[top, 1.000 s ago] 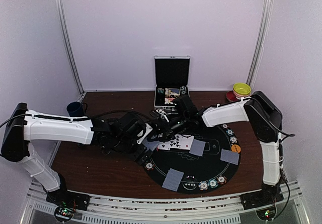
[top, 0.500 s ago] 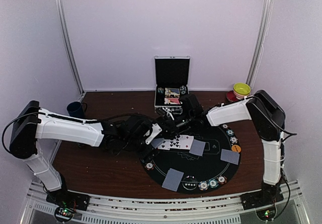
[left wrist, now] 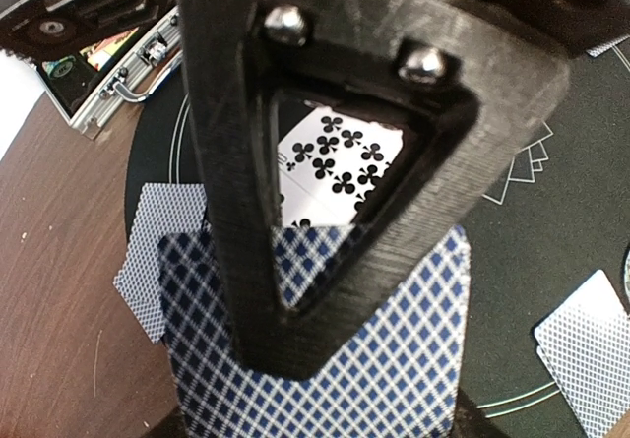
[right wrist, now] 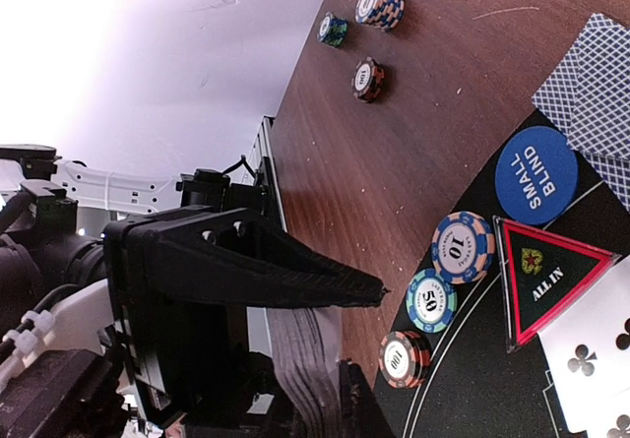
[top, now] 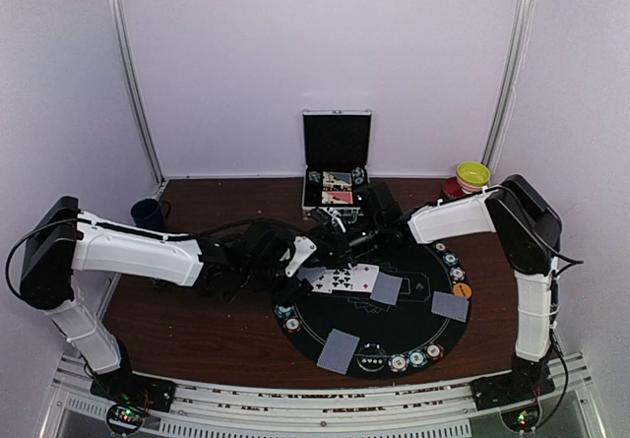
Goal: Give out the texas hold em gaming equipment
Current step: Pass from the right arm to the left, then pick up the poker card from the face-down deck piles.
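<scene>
My right gripper (top: 342,238) hangs over the black mat's far left edge, shut on a deck of playing cards (right wrist: 307,357). My left gripper (top: 298,252) meets it from the left. Its upper finger (left wrist: 285,290) lies over a blue-diamond-backed card (left wrist: 394,359). The lower finger is hidden, so a pinch cannot be seen. Face-up club cards (top: 342,279) and face-down cards (top: 387,288) (top: 450,306) (top: 339,350) lie on the mat (top: 394,325). Striped chips (right wrist: 463,248) (right wrist: 431,300) (right wrist: 399,359) sit on the mat's left rim, beside a blue button (right wrist: 536,175).
The open silver case (top: 337,167) stands at the back centre. A dark blue mug (top: 148,212) is at the back left and stacked bowls (top: 472,175) at the back right. More chips (top: 417,359) (top: 453,266) and an orange button (top: 462,289) ring the mat. Loose chips (right wrist: 379,7) lie on the wood.
My left gripper has moved right and back to the deck, and its jaws have narrowed around the top card. The right gripper drew back slightly, still holding the deck.
</scene>
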Motion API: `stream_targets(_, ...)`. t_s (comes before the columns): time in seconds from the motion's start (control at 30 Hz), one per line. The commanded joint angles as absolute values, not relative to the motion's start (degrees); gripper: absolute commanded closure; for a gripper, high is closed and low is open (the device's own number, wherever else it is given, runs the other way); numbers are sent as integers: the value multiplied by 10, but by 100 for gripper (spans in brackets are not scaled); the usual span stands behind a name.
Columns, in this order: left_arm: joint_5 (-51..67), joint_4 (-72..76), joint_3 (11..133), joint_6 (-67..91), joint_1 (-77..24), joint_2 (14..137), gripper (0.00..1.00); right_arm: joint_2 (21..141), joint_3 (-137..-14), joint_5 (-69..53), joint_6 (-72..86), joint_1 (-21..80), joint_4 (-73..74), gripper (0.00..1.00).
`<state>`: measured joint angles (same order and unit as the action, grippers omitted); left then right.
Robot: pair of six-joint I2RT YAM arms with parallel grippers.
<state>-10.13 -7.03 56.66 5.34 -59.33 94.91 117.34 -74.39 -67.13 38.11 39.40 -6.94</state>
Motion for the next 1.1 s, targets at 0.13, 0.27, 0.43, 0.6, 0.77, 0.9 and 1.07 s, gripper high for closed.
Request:
stream_targets(0.13,-44,-8,569,30,-600,964,52,1158,-762,-642,337,381,-35,92)
stream_targets(0.27,-31,-3,568,29,-600,970,53,1157,-768,-636,316,375,-13,81)
stream_targets(0.43,-26,-26,583,37,-600,986,53,1165,-785,-633,283,374,22,60)
stream_targets(0.6,-28,-44,589,47,-600,996,53,1181,-814,-624,220,374,90,55)
stream_targets(0.77,-30,-47,590,56,-600,997,53,1195,-833,-621,166,374,150,53)
stream_targets(0.9,-39,-43,585,57,-600,989,53,1196,-841,-623,136,375,185,51)
stream_targets(1.07,-50,-32,574,59,-600,974,53,1192,-838,-622,105,382,214,48)
